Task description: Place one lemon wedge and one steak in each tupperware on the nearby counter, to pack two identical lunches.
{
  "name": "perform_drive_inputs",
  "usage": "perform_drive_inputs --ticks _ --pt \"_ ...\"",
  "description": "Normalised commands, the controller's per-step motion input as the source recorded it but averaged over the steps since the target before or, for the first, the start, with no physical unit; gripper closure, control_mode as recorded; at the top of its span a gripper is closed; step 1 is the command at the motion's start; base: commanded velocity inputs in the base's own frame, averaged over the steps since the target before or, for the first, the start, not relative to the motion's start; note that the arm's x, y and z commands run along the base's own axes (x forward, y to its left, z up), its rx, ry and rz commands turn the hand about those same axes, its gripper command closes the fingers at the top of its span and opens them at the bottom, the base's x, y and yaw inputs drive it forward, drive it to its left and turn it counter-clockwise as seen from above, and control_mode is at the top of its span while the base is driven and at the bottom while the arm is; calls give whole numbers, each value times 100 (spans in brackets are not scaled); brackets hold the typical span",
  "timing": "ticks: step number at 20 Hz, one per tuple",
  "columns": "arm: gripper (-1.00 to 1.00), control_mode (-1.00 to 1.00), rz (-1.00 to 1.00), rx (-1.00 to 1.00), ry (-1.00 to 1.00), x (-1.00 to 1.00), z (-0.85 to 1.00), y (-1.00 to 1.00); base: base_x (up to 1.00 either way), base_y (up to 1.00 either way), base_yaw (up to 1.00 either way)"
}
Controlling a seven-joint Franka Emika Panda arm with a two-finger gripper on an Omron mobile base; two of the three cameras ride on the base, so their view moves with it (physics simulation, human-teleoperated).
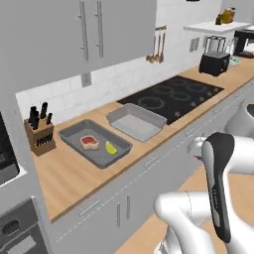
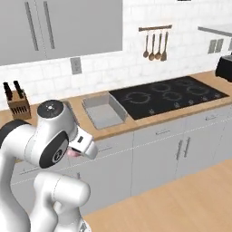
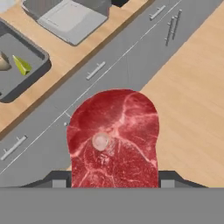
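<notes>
Wood-grain tabletop (image 1: pixel 74 173) runs from near left to far right in the left base view. Two grey tupperware trays lie on it side by side: the left tray (image 1: pixel 74 133) holds a steak (image 1: pixel 89 142) and a yellow lemon wedge (image 1: pixel 111 148), lying close together; the right tray (image 1: pixel 130 115) sits just beside the black cooktop (image 1: pixel 173 96). A knife block (image 1: pixel 39 131) stands left of the trays, and a toaster (image 1: pixel 214 62) stands far right. The white arm (image 1: pixel 218 178) rises at the lower right.

In the right base view, the right tray (image 2: pixel 93 113) lies left of the cooktop (image 2: pixel 167 97), the knife block (image 2: pixel 17 105) stands at the far left, and utensils (image 2: pixel 155 45) hang on the wall. A red piece shows under the arm's hand (image 2: pixel 74 152).

In the hand view, the tool (image 3: pixel 114 183) holds a second steak (image 3: pixel 113 131) between its fingers, above the floor in front of the cabinet doors (image 3: pixel 100 65). Beyond lie the left tray (image 3: pixel 30 72) with its lemon wedge (image 3: pixel 22 65) and the right tray (image 3: pixel 65 19).
</notes>
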Motion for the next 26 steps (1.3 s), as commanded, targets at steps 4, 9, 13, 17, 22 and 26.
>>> perform_drive_inputs --ticks 4,9,13,17,22,26 --pt "100 100 0 0 0 0 0 0 100 -39 59" --pt "100 100 0 0 0 0 0 0 77 -53 67" --pt "100 100 0 0 0 0 0 0 1 -81 60" --pt "100 100 0 0 0 0 0 0 1 -59 47" --pt "100 100 0 0 0 0 0 0 12 -56 50" --pt "100 100 0 0 0 0 0 0 2 -17 17"
